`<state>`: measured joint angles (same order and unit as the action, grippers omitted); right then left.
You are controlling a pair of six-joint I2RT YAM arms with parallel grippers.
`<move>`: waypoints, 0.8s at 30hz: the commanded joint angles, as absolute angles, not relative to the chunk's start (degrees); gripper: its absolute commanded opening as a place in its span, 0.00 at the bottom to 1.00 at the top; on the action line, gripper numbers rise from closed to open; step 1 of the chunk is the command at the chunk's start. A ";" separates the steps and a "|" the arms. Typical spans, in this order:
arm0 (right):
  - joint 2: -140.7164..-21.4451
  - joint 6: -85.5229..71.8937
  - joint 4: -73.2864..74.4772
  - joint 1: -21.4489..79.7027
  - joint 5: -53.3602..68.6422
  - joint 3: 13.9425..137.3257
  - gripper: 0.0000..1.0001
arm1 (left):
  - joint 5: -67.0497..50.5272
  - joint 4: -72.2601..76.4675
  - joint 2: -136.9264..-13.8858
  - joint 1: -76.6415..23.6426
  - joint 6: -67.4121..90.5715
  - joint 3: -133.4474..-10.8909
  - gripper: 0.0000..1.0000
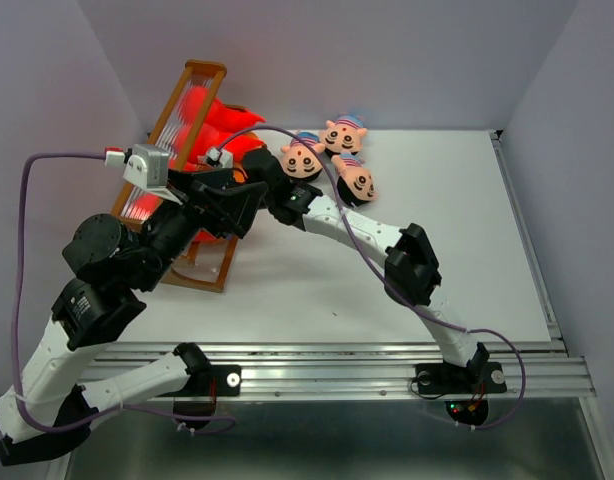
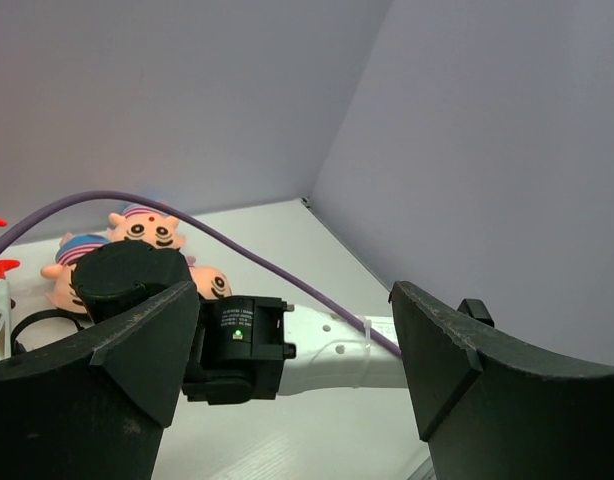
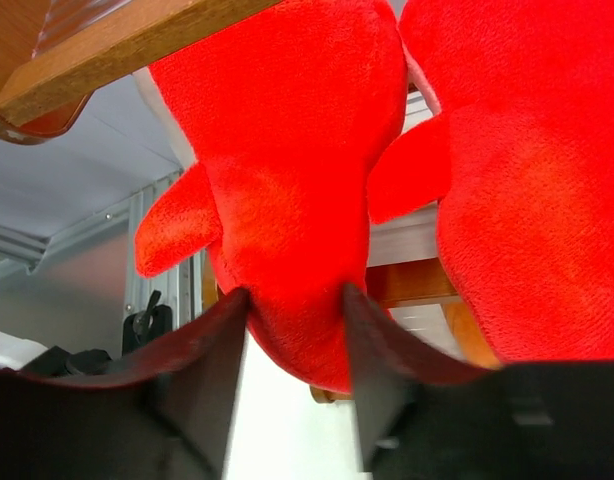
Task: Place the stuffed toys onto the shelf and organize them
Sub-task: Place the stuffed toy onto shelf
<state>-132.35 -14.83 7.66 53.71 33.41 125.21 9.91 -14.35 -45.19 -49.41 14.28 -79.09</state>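
Note:
The shelf (image 1: 202, 75) leans at the table's back left, an orange-brown wooden frame (image 3: 107, 50) with slatted tiers. Bright red stuffed toys (image 1: 227, 120) are piled on it. My right gripper (image 3: 295, 340) reaches in there, and its two fingers are opening around the lower end of one red toy (image 3: 287, 200). A second red toy (image 3: 527, 180) sits right beside it. Three peach-faced doll heads (image 1: 302, 158) (image 1: 344, 133) (image 1: 355, 178) lie on the table right of the shelf. My left gripper (image 2: 297, 390) hovers open and empty in front of the shelf, just above the right arm's forearm (image 2: 327, 350).
The two arms cross close together near the shelf's front corner (image 1: 212, 280). A purple cable (image 2: 247, 255) loops over the right arm. White walls close in the table at the back and sides. A metal rail (image 1: 367, 355) runs along the near edge.

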 commanded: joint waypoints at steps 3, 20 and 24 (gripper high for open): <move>-130.70 -12.04 4.92 54.32 36.12 126.13 0.59 | 10.28 -10.99 -45.35 -49.39 14.50 -79.10 0.89; -118.84 -3.26 9.22 52.57 38.67 118.92 0.88 | 7.91 -11.25 -45.00 -49.39 17.22 -80.42 0.91; -111.56 2.18 10.72 48.80 42.78 114.10 0.93 | 7.91 -12.04 -45.44 -49.31 17.66 -80.77 0.98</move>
<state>-120.25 -3.92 10.63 52.49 38.24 116.75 8.69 -14.37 -45.17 -49.41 16.91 -79.11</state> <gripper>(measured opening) 0.920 0.962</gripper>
